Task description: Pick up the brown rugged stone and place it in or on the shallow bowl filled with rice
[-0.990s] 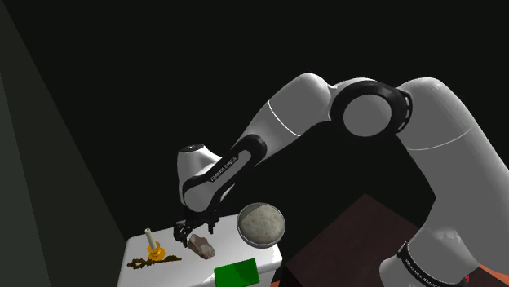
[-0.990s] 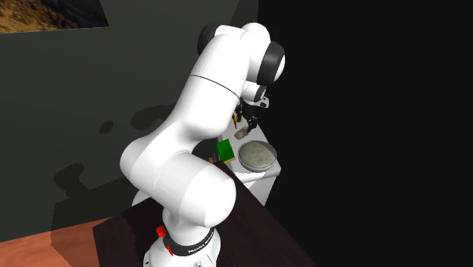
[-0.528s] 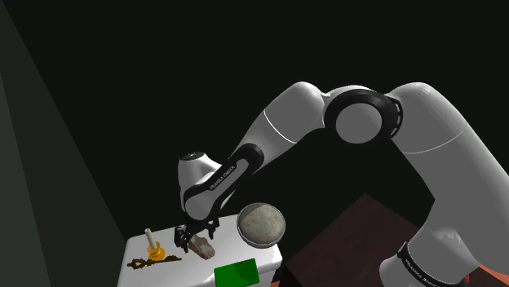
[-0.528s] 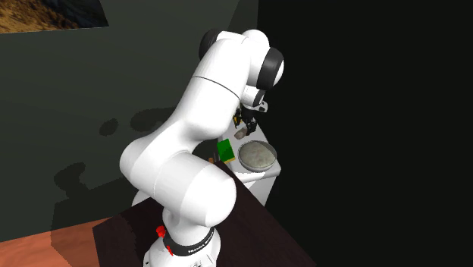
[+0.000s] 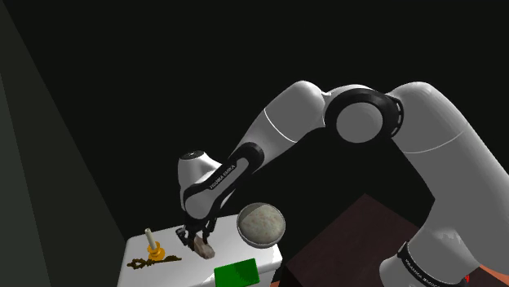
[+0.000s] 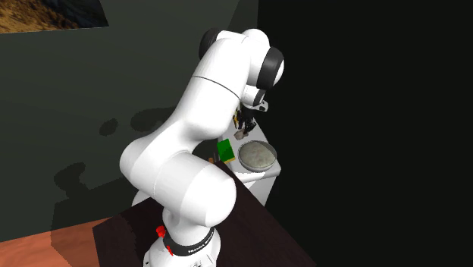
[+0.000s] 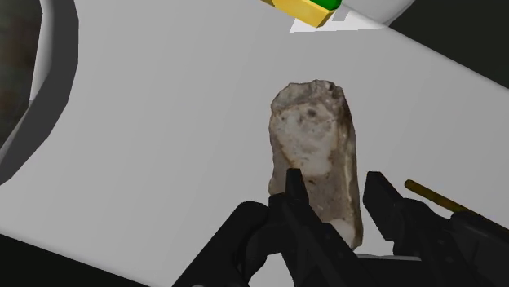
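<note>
Grasp step, I judge: the fingers (image 7: 383, 200) have closed in, one at each side of the stone (image 7: 314, 147) — pinching it now. The stone lies on the desk (image 7: 163, 163), just beside the bowl (image 5: 240, 220). Next move — lift, carry over the bowl.

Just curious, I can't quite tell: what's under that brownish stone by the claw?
The stone lies on a white tabletop. The patch directly beneath it is hidden by the stone itself.

White table (image 5: 175, 276) — stone (image 7: 314, 155), bowl (image 5: 258, 243), green block (image 5: 237, 274), candlestick (image 5: 151, 245).
</note>
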{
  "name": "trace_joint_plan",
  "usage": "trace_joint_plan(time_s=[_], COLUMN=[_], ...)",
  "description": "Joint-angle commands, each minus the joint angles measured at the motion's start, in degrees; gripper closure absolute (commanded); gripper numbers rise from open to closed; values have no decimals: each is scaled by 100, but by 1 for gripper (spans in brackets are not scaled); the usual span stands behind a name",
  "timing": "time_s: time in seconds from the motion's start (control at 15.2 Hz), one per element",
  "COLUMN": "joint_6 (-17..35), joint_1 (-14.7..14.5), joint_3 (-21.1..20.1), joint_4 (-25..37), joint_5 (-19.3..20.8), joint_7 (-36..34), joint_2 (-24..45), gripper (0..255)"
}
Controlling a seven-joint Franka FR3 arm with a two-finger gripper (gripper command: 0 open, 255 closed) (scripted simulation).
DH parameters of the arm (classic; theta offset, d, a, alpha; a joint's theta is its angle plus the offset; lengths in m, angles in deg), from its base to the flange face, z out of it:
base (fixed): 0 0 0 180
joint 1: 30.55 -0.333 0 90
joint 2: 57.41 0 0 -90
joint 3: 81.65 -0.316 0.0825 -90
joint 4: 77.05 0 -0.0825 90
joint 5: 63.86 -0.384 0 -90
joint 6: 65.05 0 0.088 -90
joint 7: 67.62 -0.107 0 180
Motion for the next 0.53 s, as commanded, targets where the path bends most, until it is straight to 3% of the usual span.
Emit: trace_joint_plan(time_s=[0.0, 0.46], joint_6=[18, -49], joint_1=[-3, 11], joint_3=[0, -20], joint_4=[-3, -66], joint_5=[-1, -14], joint_7=[3, -11], joint_2=[28, -103], gripper=[255, 255])
